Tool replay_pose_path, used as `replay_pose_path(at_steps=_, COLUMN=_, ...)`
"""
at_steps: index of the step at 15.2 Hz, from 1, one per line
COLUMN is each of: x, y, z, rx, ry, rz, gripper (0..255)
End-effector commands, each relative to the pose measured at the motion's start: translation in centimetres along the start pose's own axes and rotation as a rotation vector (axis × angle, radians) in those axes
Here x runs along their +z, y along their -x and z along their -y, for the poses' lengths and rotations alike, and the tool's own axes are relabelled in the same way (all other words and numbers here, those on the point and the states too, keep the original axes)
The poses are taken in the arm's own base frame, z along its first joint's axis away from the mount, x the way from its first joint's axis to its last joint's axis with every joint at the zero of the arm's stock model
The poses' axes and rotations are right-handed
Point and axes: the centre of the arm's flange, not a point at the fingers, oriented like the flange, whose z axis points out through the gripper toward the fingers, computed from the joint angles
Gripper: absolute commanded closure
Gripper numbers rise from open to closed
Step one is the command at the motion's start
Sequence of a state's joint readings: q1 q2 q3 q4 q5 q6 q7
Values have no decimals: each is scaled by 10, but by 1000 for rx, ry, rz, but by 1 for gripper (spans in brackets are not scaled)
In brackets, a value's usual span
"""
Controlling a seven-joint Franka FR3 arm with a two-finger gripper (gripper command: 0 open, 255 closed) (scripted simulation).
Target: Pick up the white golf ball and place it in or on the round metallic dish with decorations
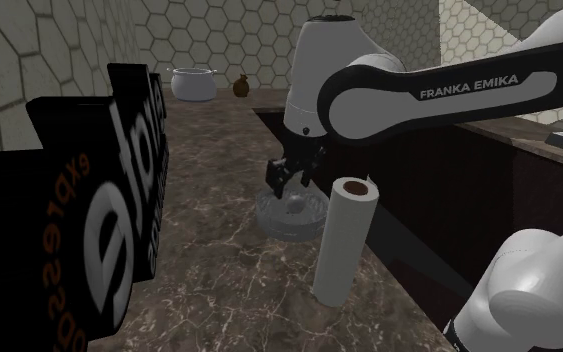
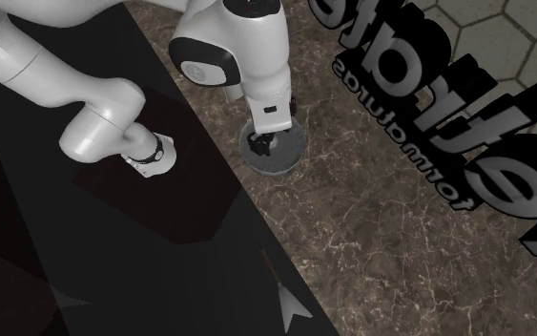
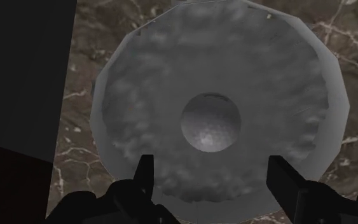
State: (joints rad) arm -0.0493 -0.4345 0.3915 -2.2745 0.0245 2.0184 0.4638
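**Ball lies in the dish, fingers spread above it**

In the middle of the shoulder view the black gripper (image 1: 294, 176) hangs over the round grey dish (image 1: 269, 216), which sits on the brown marble counter (image 1: 219, 285). Its fingers (image 3: 145, 175) stand apart, grasping nothing. The golf ball (image 3: 210, 122), drawn grey, rests at the dish's centre, below the fingers and touched by neither. A white paper roll (image 1: 344, 240) stands upright just lower right of the dish.

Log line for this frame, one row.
gripper: open, over round grey dish | golf ball: lying in dish centre, not held | paper roll: upright beside dish
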Motion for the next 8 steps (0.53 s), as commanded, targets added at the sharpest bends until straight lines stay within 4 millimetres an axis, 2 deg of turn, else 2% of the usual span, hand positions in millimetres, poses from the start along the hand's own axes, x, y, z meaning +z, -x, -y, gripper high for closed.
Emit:
replay_pose_path(at_steps=1, x=0, y=0, z=0, rx=0, ry=0, rz=0, gripper=0)
replay_pose_path(at_steps=4, x=0, y=0, z=0, rx=0, ry=0, rz=0, gripper=0)
replay_pose_path(at_steps=8, x=-50, y=0, z=0, rx=0, ry=0, rz=0, gripper=0)
